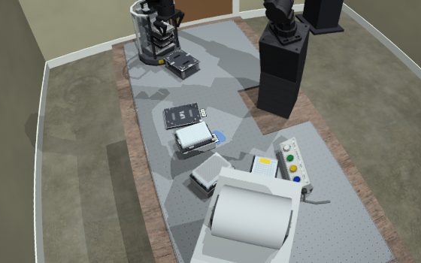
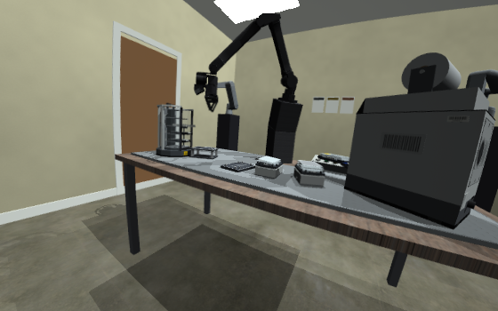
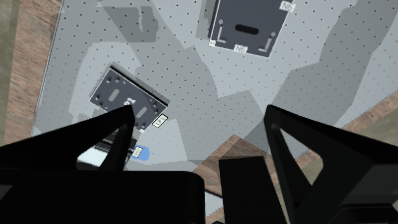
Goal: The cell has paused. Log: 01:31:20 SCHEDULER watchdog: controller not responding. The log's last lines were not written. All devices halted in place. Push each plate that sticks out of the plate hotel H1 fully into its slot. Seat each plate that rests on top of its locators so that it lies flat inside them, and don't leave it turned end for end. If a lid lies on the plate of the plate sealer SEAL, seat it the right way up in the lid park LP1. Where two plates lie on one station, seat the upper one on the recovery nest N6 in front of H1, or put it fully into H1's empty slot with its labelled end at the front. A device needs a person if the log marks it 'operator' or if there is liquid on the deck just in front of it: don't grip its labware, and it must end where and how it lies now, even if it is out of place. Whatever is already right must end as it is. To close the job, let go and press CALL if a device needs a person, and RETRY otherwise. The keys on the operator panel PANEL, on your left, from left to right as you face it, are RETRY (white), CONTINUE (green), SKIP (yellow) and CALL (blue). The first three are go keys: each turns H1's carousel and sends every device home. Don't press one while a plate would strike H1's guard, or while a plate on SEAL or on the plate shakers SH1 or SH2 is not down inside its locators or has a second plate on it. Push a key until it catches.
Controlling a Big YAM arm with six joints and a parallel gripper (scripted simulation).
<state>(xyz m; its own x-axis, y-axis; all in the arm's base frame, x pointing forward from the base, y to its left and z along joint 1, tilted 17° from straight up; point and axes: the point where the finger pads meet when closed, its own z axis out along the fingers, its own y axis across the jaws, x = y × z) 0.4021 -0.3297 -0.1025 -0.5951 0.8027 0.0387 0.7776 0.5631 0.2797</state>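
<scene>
My gripper (image 2: 211, 106) is open and empty, high above the deck near the plate hotel H1 (image 1: 153, 35); its fingers fill the lower wrist view (image 3: 200, 150). The recovery nest N6 (image 1: 182, 63) stands empty in front of H1 and shows in the wrist view (image 3: 248, 25). The lid park LP1 (image 1: 183, 115) is empty and also shows in the wrist view (image 3: 128, 98). A white plate (image 1: 194, 135) rests tilted on a shaker, with a blue puddle (image 1: 219, 137) just in front of it. Another plate (image 1: 211, 170) sits on the second shaker. A plate with a yellow label (image 1: 265, 166) lies at the sealer SEAL (image 1: 251, 218).
The operator panel PANEL (image 1: 295, 163) with white, green, yellow and blue keys lies right of the sealer. The arm's black pedestal (image 1: 282, 71) stands at the deck's right edge. The puddle also shows in the wrist view (image 3: 142, 152).
</scene>
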